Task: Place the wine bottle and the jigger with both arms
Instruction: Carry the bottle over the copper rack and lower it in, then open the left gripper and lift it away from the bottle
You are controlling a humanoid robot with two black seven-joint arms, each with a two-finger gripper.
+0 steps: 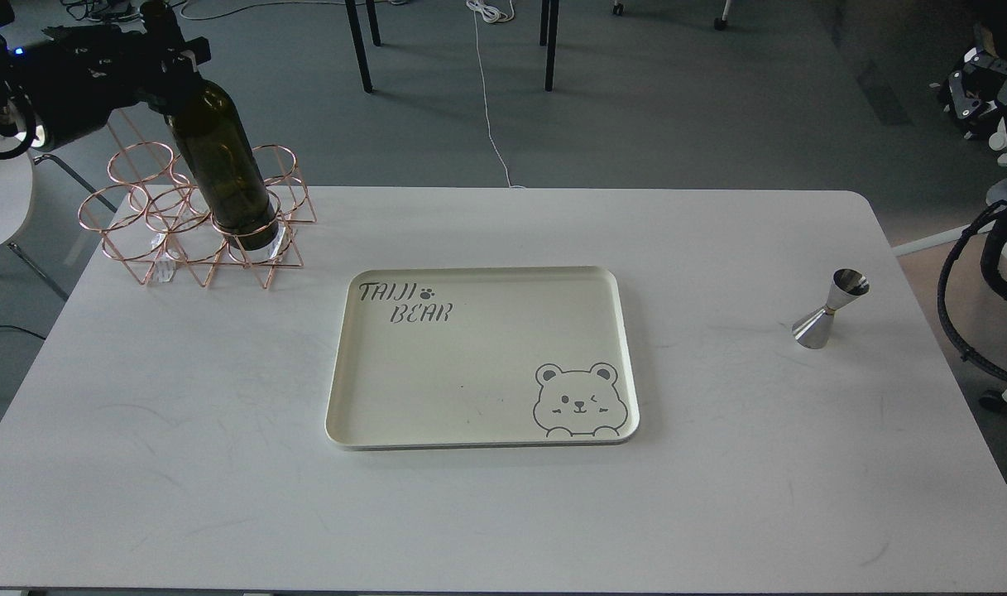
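- Nearest the viewpoint, the table (180,497) offers bare white surface; farther in lies the cream tray (478,364) printed "TAIJI BEAR", empty, and in my judgement the destination for both task items.
- Wine bottle (222,165): tilted, base seated in a ring of the copper wire rack (197,232), directly below my left gripper (168,50). The lean suggests it is being drawn from its ring.
- Left gripper: at the bottle's neck, apparently clamped round it; its dark fingers cannot be told apart, so I cannot tell how far they are closed.
- Jigger (830,319): standing slightly tilted on the table, well right of the tray, untouched.
- Right gripper: out of view; only cabling of my right arm (979,273) shows beyond the jigger.
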